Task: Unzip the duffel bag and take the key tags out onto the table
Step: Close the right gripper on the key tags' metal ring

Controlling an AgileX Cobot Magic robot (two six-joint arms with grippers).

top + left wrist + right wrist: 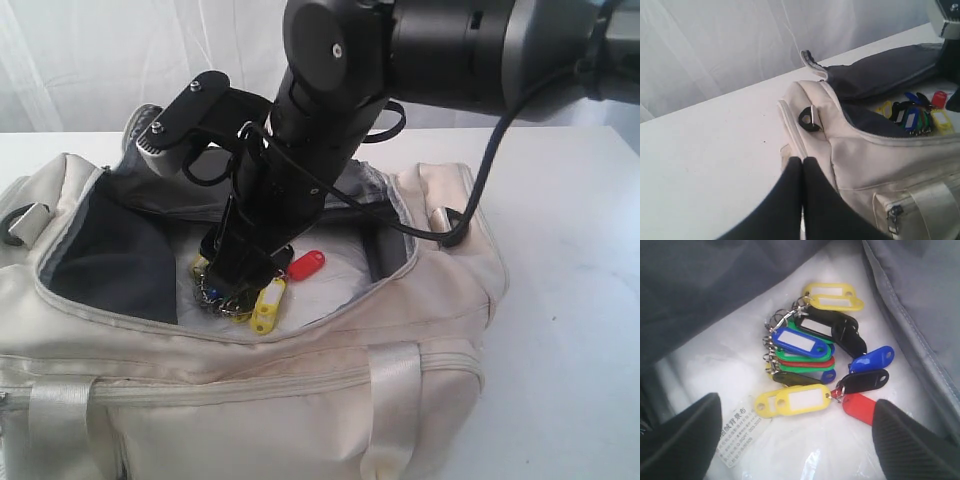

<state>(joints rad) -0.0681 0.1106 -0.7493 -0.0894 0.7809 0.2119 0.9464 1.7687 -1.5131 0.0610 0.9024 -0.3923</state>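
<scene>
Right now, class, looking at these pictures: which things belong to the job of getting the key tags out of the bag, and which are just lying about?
Belongs to the job: duffel bag, unzipped; key tags inside it; table; right hand, open over the tags.
Just lying about: plastic-wrapped white packet under the tags; white curtain behind.

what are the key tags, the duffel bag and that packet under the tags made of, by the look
Key tags: glossy coloured plastic, judging by their shine, on glinting metal rings. Duffel bag: cream woven fabric with a slight sheen, probably synthetic; its lining is matte dark grey cloth. Packet: clear crinkled plastic film over something white.
</scene>
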